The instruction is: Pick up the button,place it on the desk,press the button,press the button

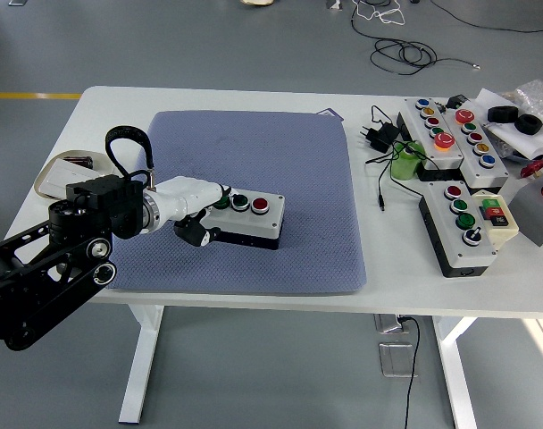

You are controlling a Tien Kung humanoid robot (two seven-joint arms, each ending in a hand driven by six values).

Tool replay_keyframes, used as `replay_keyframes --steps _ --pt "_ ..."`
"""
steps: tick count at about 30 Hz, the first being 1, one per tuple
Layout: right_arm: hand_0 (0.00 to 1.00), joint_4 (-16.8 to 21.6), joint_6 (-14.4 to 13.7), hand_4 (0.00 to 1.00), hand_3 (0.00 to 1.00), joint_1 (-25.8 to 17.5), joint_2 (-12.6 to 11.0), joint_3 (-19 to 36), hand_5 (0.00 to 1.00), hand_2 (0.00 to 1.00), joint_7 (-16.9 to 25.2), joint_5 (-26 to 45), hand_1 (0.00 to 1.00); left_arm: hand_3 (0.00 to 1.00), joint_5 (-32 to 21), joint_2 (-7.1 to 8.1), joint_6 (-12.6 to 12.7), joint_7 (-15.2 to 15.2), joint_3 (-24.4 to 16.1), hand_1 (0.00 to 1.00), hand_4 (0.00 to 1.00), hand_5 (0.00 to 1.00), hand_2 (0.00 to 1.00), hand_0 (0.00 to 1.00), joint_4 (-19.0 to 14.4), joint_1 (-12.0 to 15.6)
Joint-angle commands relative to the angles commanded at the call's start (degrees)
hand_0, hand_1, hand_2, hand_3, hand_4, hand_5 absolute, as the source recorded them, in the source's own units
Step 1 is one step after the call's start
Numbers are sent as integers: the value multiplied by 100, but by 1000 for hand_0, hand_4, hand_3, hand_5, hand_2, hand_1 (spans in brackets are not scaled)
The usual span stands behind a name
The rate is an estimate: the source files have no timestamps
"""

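The robot's left hand (198, 207) curls around the near end of a three-button control box (245, 217) lying on the blue mat (280, 161); placement looks done, and pressing is under way, calling for one fingertip squarely over a button.

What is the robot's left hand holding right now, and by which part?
The left hand sits at the left end of the button box on the blue mat, fingers over its top near the green button. Whether it truly grips the box cannot be told.
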Motion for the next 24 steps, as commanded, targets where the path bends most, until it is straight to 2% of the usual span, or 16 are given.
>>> replay_keyframes --steps 4,10,15,19,24 --pt "661 0 -1 412 639 1 3 28 494 596 -6 -32 539 838 4 2 45 -28 -28 36 553 86 90 37 -15 7" --pt "661 0 -2 411 639 1 4 61 494 596 -13 -70 539 852 24 -11 374 -225 -242 37 553 88 91 38 -160 16" --pt "661 0 -4 411 639 -1 4 72 494 596 -13 -78 539 850 10 5 429 -281 -357 40 551 95 94 41 -325 28" --pt "661 0 -3 411 639 -3 2 69 494 596 -13 -75 539 850 -8 -6 418 -290 -325 40 551 95 94 41 -374 19" --pt "661 0 -4 410 639 -1 5 58 495 596 -16 -58 539 850 -11 -43 461 -331 -88 40 551 104 94 39 -335 -59"
